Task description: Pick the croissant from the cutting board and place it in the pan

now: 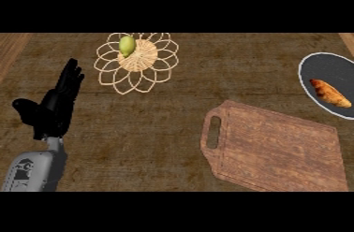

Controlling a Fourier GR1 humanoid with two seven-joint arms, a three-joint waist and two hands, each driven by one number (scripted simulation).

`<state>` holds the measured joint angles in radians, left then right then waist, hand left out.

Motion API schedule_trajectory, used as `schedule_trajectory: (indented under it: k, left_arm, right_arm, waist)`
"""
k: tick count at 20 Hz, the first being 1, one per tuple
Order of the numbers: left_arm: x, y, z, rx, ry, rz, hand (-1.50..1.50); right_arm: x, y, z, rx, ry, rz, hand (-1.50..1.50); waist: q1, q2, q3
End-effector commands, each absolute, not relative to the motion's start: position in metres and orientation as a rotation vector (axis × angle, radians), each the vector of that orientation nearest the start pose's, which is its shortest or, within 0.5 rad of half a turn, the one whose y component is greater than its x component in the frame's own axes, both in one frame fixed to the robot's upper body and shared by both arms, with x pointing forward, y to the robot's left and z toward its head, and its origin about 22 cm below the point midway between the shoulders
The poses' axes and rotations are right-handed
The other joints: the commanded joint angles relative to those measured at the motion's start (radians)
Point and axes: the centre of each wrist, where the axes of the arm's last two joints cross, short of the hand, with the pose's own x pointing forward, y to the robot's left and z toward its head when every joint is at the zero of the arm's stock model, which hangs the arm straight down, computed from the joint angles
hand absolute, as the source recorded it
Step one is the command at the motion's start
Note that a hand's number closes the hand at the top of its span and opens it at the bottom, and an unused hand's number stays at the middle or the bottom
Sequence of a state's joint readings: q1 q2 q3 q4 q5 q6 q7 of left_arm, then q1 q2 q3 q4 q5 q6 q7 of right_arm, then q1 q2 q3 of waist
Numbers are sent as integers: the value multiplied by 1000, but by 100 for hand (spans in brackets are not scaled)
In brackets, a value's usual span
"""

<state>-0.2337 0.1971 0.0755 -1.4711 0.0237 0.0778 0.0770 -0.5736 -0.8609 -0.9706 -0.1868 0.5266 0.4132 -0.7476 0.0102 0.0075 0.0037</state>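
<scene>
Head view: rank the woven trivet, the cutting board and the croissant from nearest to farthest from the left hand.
From the left hand:
1. Woven trivet, up and right of it.
2. Cutting board, right, lower centre.
3. Croissant, far right, lying in the pan.

No readable text, label, brand, number or sign appears on any surface in this view of the kitchen counter (173, 123).

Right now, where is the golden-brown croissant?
In the head view, the golden-brown croissant lies inside the dark round pan at the right edge, above and right of the brown wooden cutting board.
</scene>
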Motion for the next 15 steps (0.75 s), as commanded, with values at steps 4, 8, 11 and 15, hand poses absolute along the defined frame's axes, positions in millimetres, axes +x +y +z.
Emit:
schedule_trajectory:
  k: [4,8,11,15]
  left_arm:
    - [302,280,50,214,-1613,-41,0]
    - [297,287,37,206,-1609,-42,0]
    - [293,291,52,226,-1601,-37,0]
    - [288,283,46,214,-1611,-53,0]
  right_arm:
    - [189,-609,81,-420,-1743,5,-150]
    - [172,-615,79,-406,-1740,20,-150]
    - [146,-623,78,-379,-1732,17,-150]
    - [149,-623,86,-456,-1689,77,-150]
  waist:
    - [-28,-11,-4]
    - [-27,-10,-5]
    - [-37,-16,-5]
    - [-18,-10,-4]
